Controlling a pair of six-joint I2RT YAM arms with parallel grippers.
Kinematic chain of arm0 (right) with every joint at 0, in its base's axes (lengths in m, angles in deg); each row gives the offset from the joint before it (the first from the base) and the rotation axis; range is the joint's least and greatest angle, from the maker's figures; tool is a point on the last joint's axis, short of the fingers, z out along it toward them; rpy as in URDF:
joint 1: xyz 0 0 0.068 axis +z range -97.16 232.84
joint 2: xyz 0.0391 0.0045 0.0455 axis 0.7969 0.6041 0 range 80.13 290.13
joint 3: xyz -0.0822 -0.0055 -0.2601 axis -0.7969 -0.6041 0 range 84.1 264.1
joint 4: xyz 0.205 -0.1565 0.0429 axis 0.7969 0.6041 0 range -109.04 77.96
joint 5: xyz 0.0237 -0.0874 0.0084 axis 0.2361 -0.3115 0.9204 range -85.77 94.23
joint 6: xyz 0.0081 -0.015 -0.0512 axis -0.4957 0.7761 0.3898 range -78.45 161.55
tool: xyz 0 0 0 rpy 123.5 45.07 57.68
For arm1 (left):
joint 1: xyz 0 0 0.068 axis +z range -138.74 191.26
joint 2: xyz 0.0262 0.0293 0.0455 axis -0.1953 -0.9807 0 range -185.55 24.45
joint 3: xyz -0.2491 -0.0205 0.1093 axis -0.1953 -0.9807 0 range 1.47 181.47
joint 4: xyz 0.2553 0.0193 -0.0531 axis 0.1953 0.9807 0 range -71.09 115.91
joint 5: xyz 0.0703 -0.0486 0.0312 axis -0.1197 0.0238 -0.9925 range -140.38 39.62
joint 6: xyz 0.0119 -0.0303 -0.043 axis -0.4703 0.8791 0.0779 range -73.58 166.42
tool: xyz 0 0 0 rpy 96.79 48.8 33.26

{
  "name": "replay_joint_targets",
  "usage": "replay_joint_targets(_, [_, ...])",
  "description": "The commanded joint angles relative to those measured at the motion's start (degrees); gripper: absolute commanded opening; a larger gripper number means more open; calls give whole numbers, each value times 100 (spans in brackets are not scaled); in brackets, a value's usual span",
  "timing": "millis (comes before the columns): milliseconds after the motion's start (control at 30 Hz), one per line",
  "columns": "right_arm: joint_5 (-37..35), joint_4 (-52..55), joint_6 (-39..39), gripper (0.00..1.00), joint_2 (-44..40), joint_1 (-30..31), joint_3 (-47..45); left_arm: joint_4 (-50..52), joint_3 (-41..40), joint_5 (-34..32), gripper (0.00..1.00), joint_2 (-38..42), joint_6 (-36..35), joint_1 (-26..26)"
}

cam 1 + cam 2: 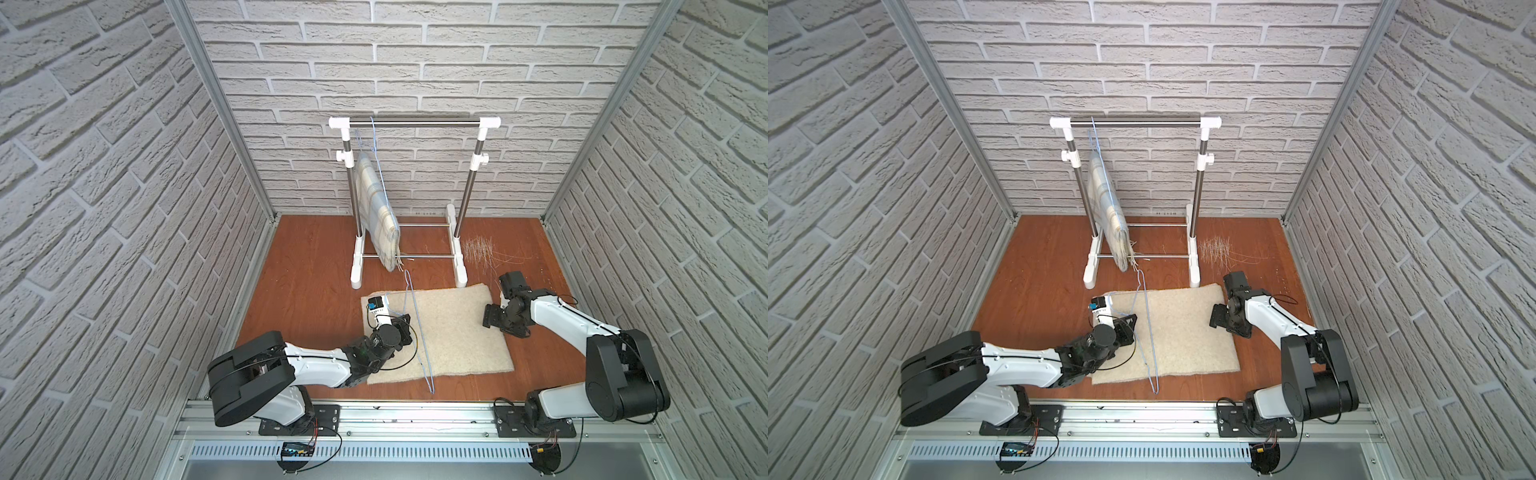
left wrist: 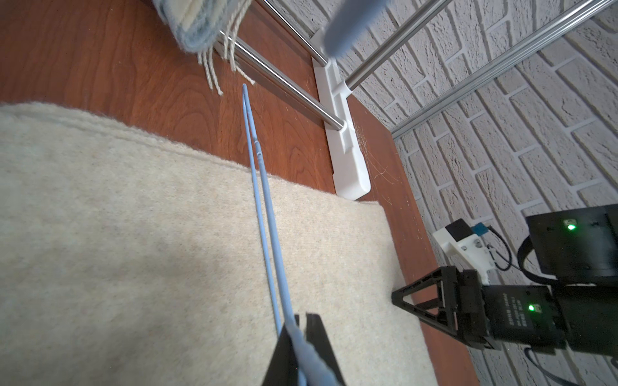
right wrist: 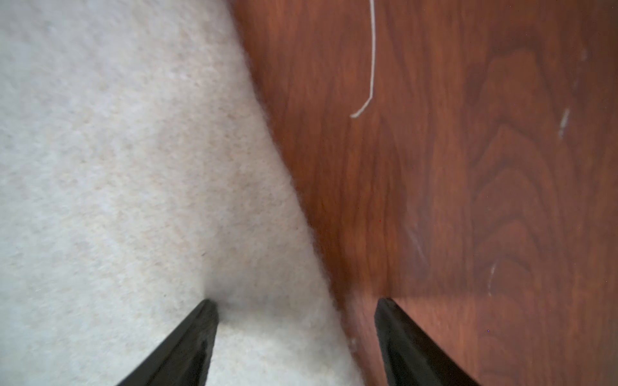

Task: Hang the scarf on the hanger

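On your left, the left claw (image 2: 299,322) was clenched on the thin wire of the blue hanger (image 1: 424,353). The blue hanger ran near to far above the left part of the beige scarf (image 1: 453,328), its far end pointing at the rack (image 1: 415,123) and its near end reaching past the scarf's near edge. Left of the scarf you had a wide strip of bare table (image 1: 307,266).

The beige scarf lay flat on the table, spread as one fuzzy, plain rectangle, turned a little out of square. The left arm covered its near left corner. Its far edge lay just short of the rack's near feet.

On the rack's left end, a checked scarf (image 1: 376,208) in pale blue and cream hung folded from a second hanger (image 1: 374,137), its fringe down by the lower bars. The rest of the top bar was bare.

On the right, the right claw (image 3: 296,304) was released, its jaws wide apart and low over the scarf's right edge: one finger over cloth, one over wood. You could not tell whether they touched. Loose threads (image 1: 478,249) lay on the wood beyond, by the rack's right foot.
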Motion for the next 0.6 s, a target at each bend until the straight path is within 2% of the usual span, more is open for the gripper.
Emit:
replay_joint_targets(0, [126,-161,103,72,57,-40,-15,165,-91,-211,0,-85,91,-33])
replay_joint_targets(100, [239,-171,139,61,119,-40,-4,402,-86,-206,0,-39,88,-33])
replay_joint_targets(167, [412,-209,177,43,172,-38,10,553,-72,-163,0,-11,62,-33])
replay_joint_targets(267, [626,-196,219,6,148,0,55,648,-99,-92,0,5,44,-27])
replay_joint_targets(300, [615,-116,232,3,70,114,134,718,-95,-74,0,5,25,-24])
replay_joint_targets(467, [340,496,128,3,-424,934,743,802,-81,-42,0,-25,10,-24])
replay_joint_targets(567, [357,743,-96,3,-451,1735,1197,840,-18,-4,0,-80,-49,-29])
